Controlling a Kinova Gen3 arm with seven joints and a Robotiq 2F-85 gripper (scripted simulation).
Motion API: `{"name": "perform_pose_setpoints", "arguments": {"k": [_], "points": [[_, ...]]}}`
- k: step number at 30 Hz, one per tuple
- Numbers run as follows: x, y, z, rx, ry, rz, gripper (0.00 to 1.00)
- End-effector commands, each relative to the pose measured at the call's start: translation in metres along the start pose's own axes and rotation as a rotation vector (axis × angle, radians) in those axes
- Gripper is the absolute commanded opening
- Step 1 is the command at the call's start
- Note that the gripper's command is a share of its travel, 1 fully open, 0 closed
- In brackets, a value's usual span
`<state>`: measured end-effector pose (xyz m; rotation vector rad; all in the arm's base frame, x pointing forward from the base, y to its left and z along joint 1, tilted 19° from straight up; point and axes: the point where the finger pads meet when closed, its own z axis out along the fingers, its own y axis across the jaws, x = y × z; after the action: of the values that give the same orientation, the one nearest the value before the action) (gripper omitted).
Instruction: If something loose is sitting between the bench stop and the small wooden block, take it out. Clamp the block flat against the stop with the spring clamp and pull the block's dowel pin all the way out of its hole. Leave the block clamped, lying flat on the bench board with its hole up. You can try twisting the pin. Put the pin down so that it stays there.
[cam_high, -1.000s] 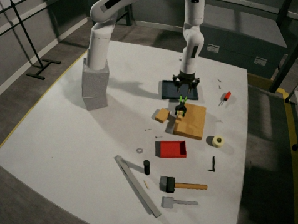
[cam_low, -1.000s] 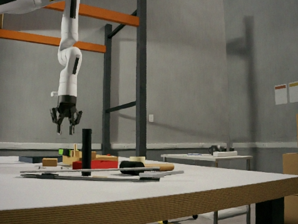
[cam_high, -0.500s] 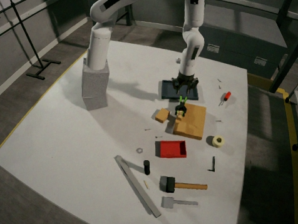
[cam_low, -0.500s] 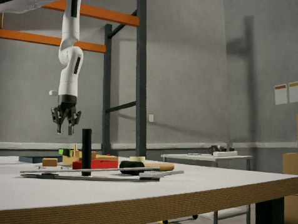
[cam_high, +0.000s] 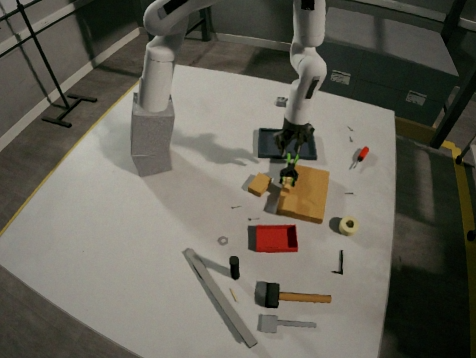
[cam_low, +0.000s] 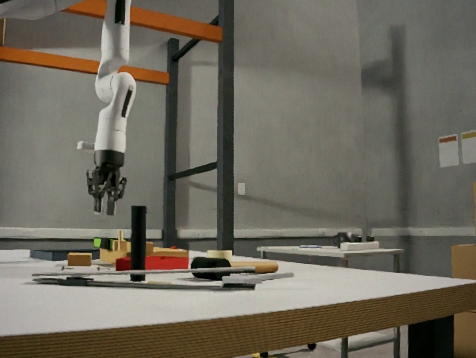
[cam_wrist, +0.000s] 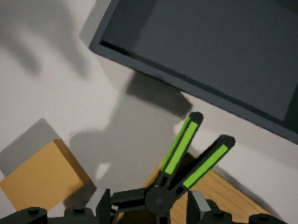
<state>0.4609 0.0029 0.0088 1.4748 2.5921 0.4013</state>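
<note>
One spring clamp (cam_high: 288, 174) (cam_low: 98, 243) (cam_wrist: 159, 199), green-handled, below the part-open gripper (cam_high: 290, 151) (cam_low: 104, 210) (cam_wrist: 148, 206), not touching

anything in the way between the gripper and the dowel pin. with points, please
Nothing visible stands in the open air between the gripper (cam_high: 295, 150) (cam_low: 105, 212) and the pin (cam_low: 120, 237). The spring clamp (cam_high: 288, 172) (cam_wrist: 159, 199) sits close by the pin, though, its green-lined handles sticking up toward the tray (cam_high: 262, 145) (cam_wrist: 200, 95), so a low approach from that side might bump them.

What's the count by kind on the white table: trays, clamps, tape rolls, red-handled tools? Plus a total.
Trays: 2 (dark tray, red tray)
Clamps: 1 (green-and-black clamp)
Tape rolls: 1 (yellow roll)
Red-handled tools: 1 (red handle)
Total: 5
</note>
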Motion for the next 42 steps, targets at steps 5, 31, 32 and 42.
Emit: {"name": "perform_pose_setpoints", "arguments": {"k": [5, 31, 32, 42], "points": [[-0.009, -0.007, -0.002, 0.000, 0.008, -0.175, 0.54], [-0.040, -0.022, -0.008, -0.009, -0.009, -0.639, 0.54], [-0.041, -0.023, -0.009, -0.010, -0.011, -0.656, 0.54], [-0.053, -0.027, -0.012, -0.013, -0.026, -0.803, 0.54]]}}
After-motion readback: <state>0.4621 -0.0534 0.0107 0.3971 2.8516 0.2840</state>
